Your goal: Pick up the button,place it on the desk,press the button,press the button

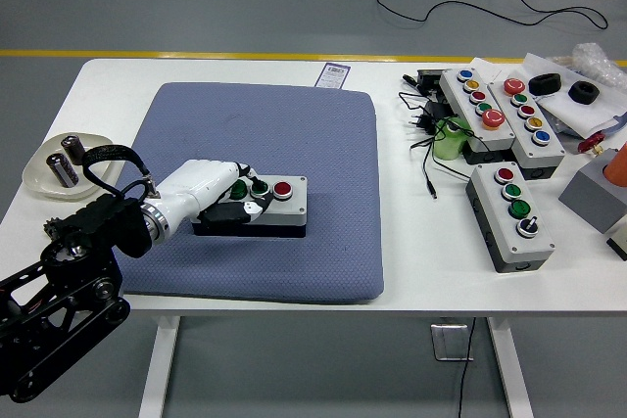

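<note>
The button box (257,205) lies on the blue mat (294,134) at centre-left of the bench (411,242), so placing looks done. The left hand (211,193) lies over its left end, fingers (257,205) curled onto the buttons, apparently pressing; whether another press remains is unclear.

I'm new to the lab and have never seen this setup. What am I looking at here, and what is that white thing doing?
This is one picture from a camera high on a humanoid robot, looking down over its white table. The white thing is the left robot hand on a black arm; it lies over the left end of a grey button box, fingers curled on it. The box sits on a blue mat. More button boxes and cables lie to the right, a small dish to the left. No right hand shows.
</note>
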